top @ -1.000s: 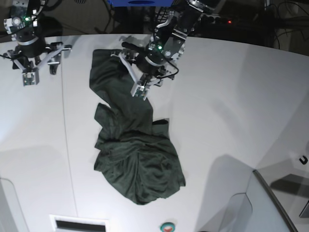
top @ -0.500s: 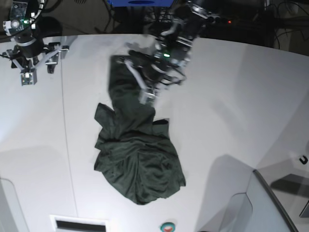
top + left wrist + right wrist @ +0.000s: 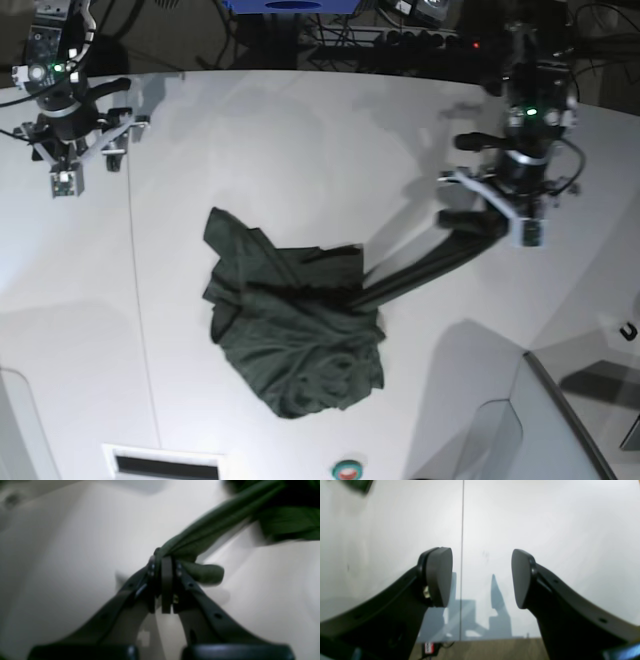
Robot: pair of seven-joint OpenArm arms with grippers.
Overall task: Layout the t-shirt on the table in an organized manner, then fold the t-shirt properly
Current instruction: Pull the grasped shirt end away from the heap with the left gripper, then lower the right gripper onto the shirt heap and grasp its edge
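We see the t-shirt [image 3: 290, 340] lying in a crumpled heap on the table [image 3: 300, 150], with one long strand of it drawn taut toward our left gripper [image 3: 500, 222], so its long axis runs from the heap up to those jaws. The left arm reaches out over the table, wrist turned downward, its jaws clenched on the end of that strand [image 3: 190, 542]; a small tuft pokes out beside the fingertips. The heap lies well apart from them. Our right gripper [image 3: 481, 577] hangs over bare table near the seam, jaws spread with nothing between them, far from the shirt.
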